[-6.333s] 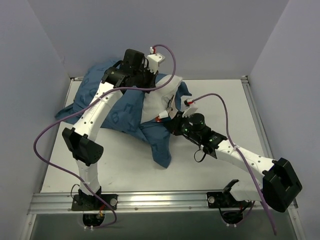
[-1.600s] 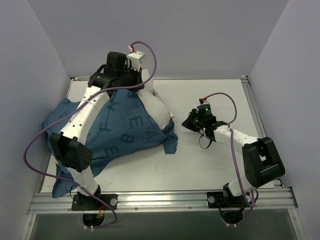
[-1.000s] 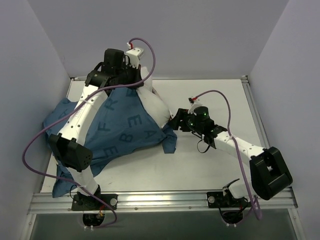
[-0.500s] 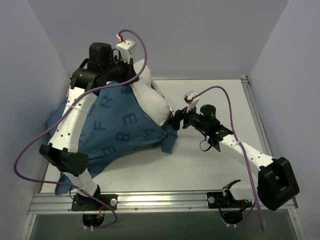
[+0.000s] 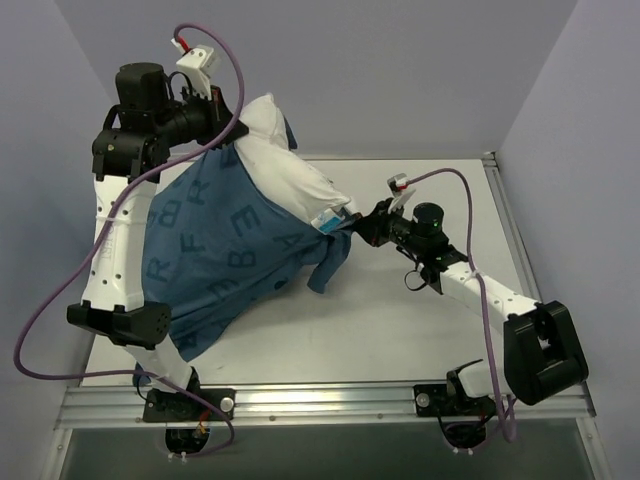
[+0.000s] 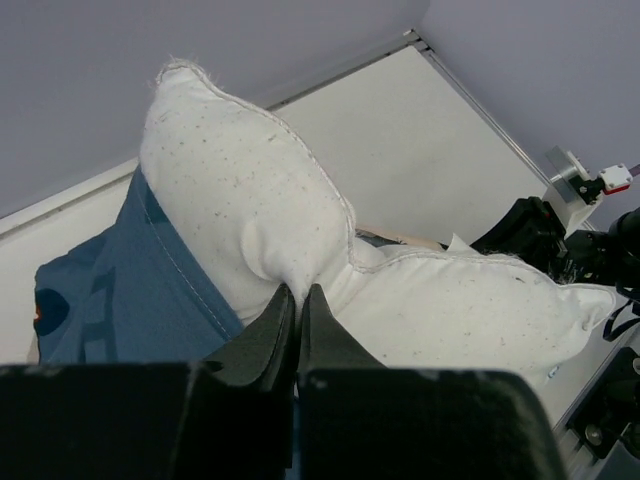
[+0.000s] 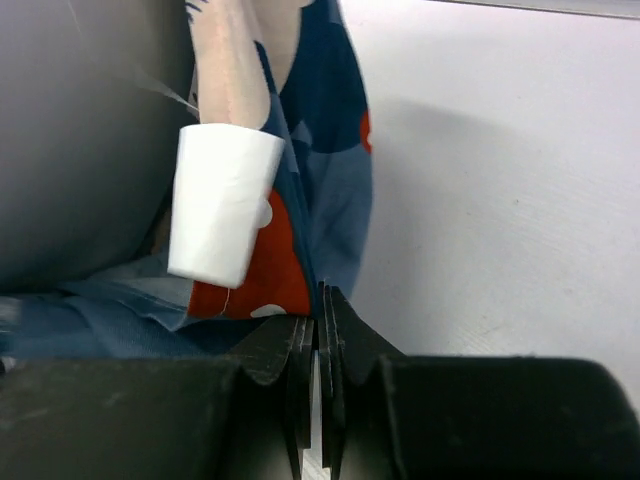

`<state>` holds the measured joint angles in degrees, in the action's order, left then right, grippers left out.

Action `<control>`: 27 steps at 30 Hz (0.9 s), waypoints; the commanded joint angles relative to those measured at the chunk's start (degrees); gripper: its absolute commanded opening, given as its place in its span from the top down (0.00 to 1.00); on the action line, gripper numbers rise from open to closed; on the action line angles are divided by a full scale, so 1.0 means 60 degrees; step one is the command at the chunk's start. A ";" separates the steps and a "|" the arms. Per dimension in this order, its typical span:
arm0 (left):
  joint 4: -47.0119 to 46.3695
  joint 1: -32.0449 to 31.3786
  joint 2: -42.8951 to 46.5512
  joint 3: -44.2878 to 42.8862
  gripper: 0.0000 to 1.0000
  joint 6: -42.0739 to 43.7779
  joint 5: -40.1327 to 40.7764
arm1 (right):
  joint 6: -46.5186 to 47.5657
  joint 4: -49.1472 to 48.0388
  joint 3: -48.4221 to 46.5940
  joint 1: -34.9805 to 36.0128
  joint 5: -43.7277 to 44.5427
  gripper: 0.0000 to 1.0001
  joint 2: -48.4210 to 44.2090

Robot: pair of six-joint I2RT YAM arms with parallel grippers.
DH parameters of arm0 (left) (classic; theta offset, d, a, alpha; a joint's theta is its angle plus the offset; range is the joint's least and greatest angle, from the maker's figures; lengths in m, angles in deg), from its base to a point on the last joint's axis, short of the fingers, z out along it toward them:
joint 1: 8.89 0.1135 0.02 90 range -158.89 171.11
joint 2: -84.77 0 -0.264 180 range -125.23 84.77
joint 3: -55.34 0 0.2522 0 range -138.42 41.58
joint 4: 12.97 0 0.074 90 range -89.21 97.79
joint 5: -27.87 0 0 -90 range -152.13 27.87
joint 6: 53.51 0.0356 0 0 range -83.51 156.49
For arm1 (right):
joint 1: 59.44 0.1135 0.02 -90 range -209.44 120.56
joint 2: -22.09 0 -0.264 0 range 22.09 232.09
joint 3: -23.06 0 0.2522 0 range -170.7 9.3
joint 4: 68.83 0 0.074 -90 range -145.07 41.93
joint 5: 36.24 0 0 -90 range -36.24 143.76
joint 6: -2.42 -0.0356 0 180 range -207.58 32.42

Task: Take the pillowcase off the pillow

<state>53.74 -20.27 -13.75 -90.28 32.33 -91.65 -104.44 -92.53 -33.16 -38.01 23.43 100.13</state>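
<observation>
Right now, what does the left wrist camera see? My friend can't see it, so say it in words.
The left gripper is shut, pinching a fold of the plump white pillow. The dark blue pillowcase bunches on the left, and the right arm shows at the far right, with the pale table behind.

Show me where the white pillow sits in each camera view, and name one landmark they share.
Top external: pillow upper centre, sticking out of the pillowcase.
Left wrist: pillow fills the centre.
Right wrist: only its white tag is certain, left of centre.
Shared landmark: that dark blue pillowcase, seen in all three.
</observation>
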 commanded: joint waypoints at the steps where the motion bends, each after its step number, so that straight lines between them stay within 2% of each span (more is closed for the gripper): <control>1: -0.0915 0.0328 0.0468 -0.0920 0.98 -0.0170 -0.0559 | -0.1012 -0.0965 0.0673 -0.0393 0.0118 1.00 -0.0570; 7: -0.1207 0.0242 0.0483 -0.0455 0.98 -0.0580 -0.0866 | -0.1643 -0.0850 0.0997 -0.0058 -0.0146 1.00 0.0131; 8: -0.1266 0.0183 0.0483 -0.0306 0.98 -0.0580 -0.0808 | -0.1614 -0.0601 0.0823 -0.0013 -0.0175 0.94 0.0147; 9: -0.1281 0.0110 0.0497 -0.0145 0.98 -0.0450 -0.0721 | -0.1497 -0.0309 0.0691 -0.0012 -0.0190 0.79 0.0104; 10: -0.1295 -0.0080 0.0497 0.0190 0.98 -0.0391 -0.0517 | -0.1395 0.0477 0.0515 -0.0027 -0.0117 0.52 0.0002; 12: -0.1368 -0.0285 0.0526 0.0514 0.98 -0.0143 -0.0326 | -0.0957 0.2086 -0.0158 -0.0158 0.0306 0.37 -0.0685; 13: -0.1398 -0.0388 0.0526 0.0805 0.98 -0.0083 -0.0179 | -0.0824 0.2618 -0.0407 -0.0347 0.0946 0.19 -0.0977; 14: -0.1427 -0.0578 0.0526 0.0924 0.98 -0.0039 -0.0135 | -0.0692 0.3073 -0.0699 -0.0494 0.1112 0.13 -0.1546; 16: -0.1471 -0.0871 0.0483 0.1217 0.98 0.0049 -0.0032 | -0.0327 0.4085 -0.1578 -0.0961 0.0911 0.07 -0.2003; 20: -0.1486 -0.1296 0.0439 0.1350 0.98 0.0210 0.0158 | 0.0276 0.5756 -0.3555 -0.1126 0.0295 0.07 -0.1816; 21: -0.1500 -0.1341 0.0410 0.1336 0.98 0.0211 0.0159 | 0.0189 0.5947 -0.4110 -0.1096 0.0120 0.01 -0.1670; 24: -0.1486 -0.1444 0.0395 0.1277 0.98 0.0181 0.0174 | -0.0177 0.5555 -0.4611 -0.0702 -0.0467 0.00 -0.1436; 27: -0.1486 -0.1488 0.0409 0.1248 0.98 0.0181 0.0174 | -0.0353 0.5057 -0.4861 0.0439 -0.0366 0.00 -0.1041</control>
<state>50.75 -28.99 -13.27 -80.59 32.78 -90.18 -105.76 -63.15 -61.09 -39.98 24.29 90.75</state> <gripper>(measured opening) 0.055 0.994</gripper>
